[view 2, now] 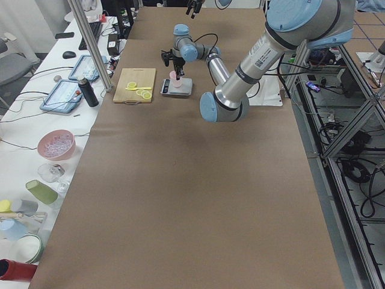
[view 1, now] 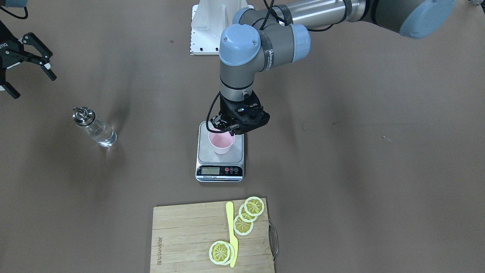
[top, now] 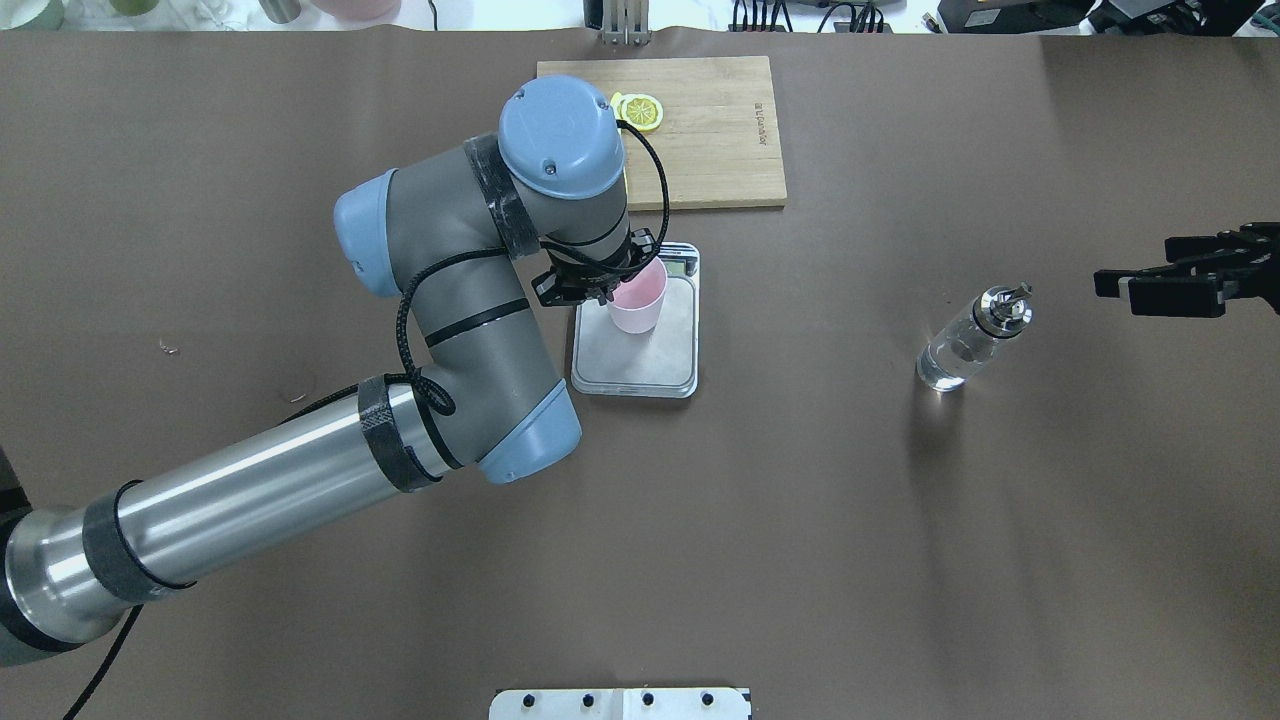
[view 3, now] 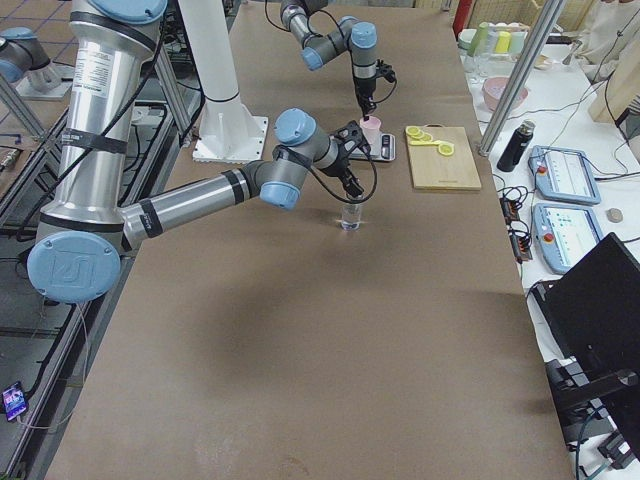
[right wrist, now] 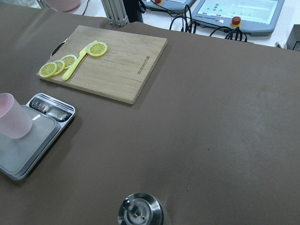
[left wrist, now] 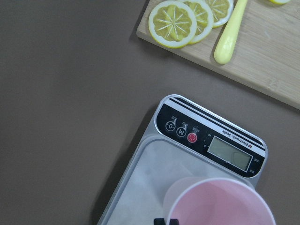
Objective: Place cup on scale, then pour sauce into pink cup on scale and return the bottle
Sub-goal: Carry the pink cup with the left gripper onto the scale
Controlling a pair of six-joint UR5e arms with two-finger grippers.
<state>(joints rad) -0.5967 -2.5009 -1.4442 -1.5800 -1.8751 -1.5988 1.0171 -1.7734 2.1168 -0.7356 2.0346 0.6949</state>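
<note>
We see the glass bottle [view 1: 96, 129] standing upright on the table, its long axis vertical and its metal spout cap on top, well apart from the scale [view 1: 219, 171] on the robot's right. The right gripper [view 1: 33, 85] hangs near it, further out, spread wide and empty; we judge this arm nearer. The pink cup [view 1: 221, 142] sits upright on the scale's platform, and the left gripper [view 1: 223, 129] appears to pinch its rim.

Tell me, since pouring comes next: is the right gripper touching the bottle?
Apart. The overhead view shows bare table between the right gripper and the bottle.
</note>
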